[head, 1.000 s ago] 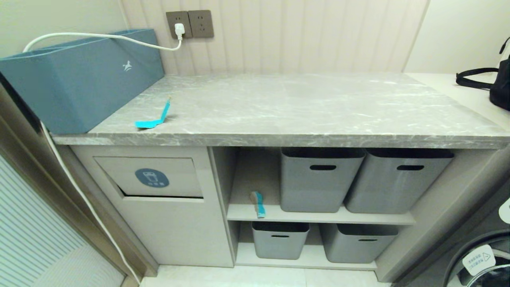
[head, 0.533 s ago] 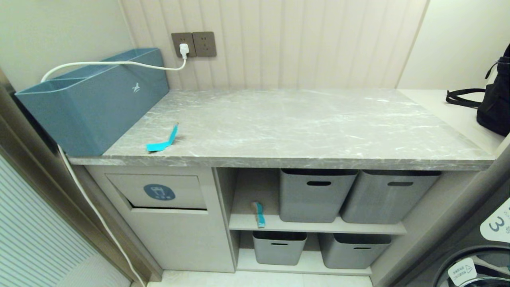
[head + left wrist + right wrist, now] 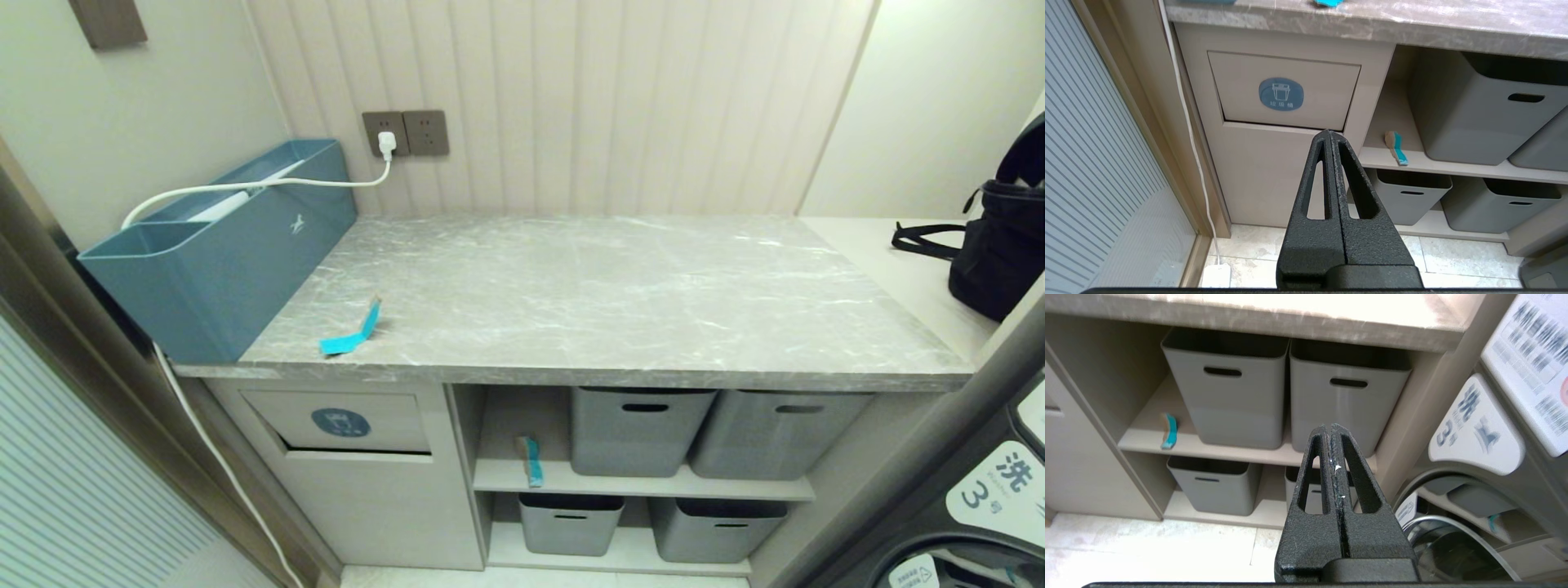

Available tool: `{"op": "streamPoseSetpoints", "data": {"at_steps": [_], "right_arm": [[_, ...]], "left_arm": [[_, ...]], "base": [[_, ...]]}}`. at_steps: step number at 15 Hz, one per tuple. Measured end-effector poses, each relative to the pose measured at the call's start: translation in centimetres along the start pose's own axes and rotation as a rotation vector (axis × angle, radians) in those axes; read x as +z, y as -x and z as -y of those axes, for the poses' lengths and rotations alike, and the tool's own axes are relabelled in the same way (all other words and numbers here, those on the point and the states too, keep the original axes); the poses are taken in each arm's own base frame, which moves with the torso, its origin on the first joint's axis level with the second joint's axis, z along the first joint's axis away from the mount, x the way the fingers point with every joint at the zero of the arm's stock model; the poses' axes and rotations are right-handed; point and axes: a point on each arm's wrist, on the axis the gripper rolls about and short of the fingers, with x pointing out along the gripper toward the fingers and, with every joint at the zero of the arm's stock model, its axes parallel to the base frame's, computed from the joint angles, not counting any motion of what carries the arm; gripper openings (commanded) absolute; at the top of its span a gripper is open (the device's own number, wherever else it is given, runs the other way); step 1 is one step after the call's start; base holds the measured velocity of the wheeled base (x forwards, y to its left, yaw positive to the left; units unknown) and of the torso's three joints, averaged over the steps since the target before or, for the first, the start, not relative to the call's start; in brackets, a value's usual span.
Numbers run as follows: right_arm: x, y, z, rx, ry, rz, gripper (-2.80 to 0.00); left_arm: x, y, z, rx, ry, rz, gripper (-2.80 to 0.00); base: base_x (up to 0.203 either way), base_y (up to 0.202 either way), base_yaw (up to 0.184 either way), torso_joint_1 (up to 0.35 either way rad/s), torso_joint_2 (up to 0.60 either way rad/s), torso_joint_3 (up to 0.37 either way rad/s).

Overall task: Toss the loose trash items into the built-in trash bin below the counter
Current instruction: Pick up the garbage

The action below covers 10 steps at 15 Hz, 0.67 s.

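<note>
Far left on the counter (image 3: 620,294) sits the teal box (image 3: 220,261), white cable (image 3: 269,184) running from it to the wall socket (image 3: 386,133). Just right of the box, near the front edge, we see the bent strip (image 3: 351,336) lying on the slab, one end sticking up. Below it, under the counter's left end, is the built-in trash bin (image 3: 343,422), flap looking tipped slightly. Right of that, the second strip (image 3: 531,460) sits at the left end of the upper shelf, just beside the grey baskets (image 3: 633,430).

Neither arm shows in the head view. Left gripper (image 3: 1329,134) hangs low facing the bin flap, fingers pressed together, holding nothing. Right gripper (image 3: 1329,428) is likewise closed and empty, facing the baskets.

Risks as we judge them: both strips are thin and bent, so a pinch could slide one off the counter edge or deeper into the shelf. The cable could snag the left arm. A light strip may also catch on the flap rather than drop in.
</note>
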Motion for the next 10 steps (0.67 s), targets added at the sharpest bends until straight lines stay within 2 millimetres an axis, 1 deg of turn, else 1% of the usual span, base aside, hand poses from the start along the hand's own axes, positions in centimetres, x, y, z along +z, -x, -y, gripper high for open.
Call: {"op": "streamPoseSetpoints", "data": {"at_steps": [5,6,7,8,10], "right_arm": [[0.0,0.0,0.0,-0.001,-0.003,-0.001,-2.8],[0.0,0.0,0.0,-0.001,-0.002,-0.001,-2.8],[0.0,0.0,0.0,-0.001,-0.003,-0.001,-2.8],[0.0,0.0,0.0,-0.001,-0.005,0.0,-2.8],[0.0,0.0,0.0,-0.001,-0.007,0.0,-2.8]], "left_arm": [[0.1,0.0,0.0,-0.001,0.002,-0.005,-2.8],[0.6,0.2,0.0,-0.001,0.002,-0.005,-2.8],[1.7,0.3,0.1,-0.003,0.003,0.008,-2.8],[2.9,0.3,0.2,-0.011,0.006,0.0,0.0],[6.1,0.0,0.4,-0.044,0.023,-0.025,0.0]], "base": [[0.0,0.0,0.0,0.033,-0.06,-0.034],[0.0,0.0,0.0,0.0,0.0,0.0],[0.0,0.0,0.0,0.0,0.0,0.0],[0.0,0.0,0.0,0.0,0.0,0.0],[0.0,0.0,0.0,0.0,0.0,0.0]]}}
